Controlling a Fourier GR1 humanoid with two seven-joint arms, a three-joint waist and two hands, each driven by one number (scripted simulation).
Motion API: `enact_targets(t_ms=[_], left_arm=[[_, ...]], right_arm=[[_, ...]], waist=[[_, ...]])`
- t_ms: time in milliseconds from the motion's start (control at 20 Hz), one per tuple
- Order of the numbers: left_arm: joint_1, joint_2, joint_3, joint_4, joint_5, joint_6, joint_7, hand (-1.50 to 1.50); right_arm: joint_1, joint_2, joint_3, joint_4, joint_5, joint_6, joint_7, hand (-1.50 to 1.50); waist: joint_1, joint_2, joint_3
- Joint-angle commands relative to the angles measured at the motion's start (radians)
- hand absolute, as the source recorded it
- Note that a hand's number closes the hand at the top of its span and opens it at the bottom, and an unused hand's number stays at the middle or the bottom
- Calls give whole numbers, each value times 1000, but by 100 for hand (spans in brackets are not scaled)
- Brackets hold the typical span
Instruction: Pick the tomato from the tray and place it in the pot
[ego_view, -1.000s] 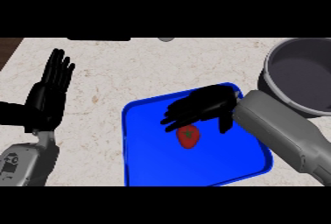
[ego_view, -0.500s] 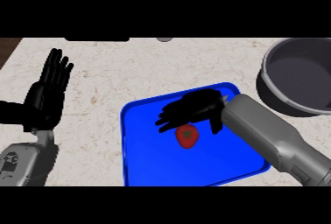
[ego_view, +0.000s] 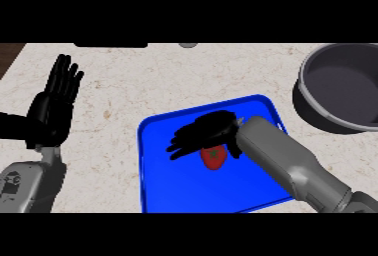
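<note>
Right hand (ego_view: 203, 135) has come down and leftward since a second ago, now sitting directly over the tomato (ego_view: 213, 157); its grey forearm (ego_view: 295, 167) is now running diagonally from the near right corner up across the blue tray (ego_view: 166, 175). Fingers are spreading leftward, lightly bent, draping over the tomato's far end; cannot tell whether they are touching it, and they are not closing round it.

Tomato is lying in the middle of the tray, unmoved since the earlier frames. Red, elongated, with a small dark green stem patch showing on top. Its far portion is hiding under the hand.

Left hand (ego_view: 53, 107) is resting at the left edge, fingers straight and pointing away, over the pale speckled surface (ego_view: 148, 80).

Pot (ego_view: 341, 90), dark grey, is standing at the far right, well apart from the tray's middle, just beyond the tray's far right corner.
</note>
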Motion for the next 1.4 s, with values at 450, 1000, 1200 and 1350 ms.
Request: enact_targets(t_ms=[450, 1000, 1200, 1350], left_arm=[[17, -11, -1, -40, -30, 7, 25, 0], [11, -27, 10, -21, -16, -17, 3, 0], [18, -16, 31, -11, -25, 4, 2, 0], [21, -13, 36, -13, -27, 6, -5, 0]], right_arm=[[112, 17, 41, -88, 79, -83, -183, 150], [93, 41, -170, -55, 54, -141, 101, 150], [82, -30, -373, 63, 8, -169, 488, 150], [39, -48, -480, 118, -19, -215, 696, 150]], waist=[[-7, 1, 2], [3, 6, 3], [-59, 9, 0], [-58, 3, -4]])
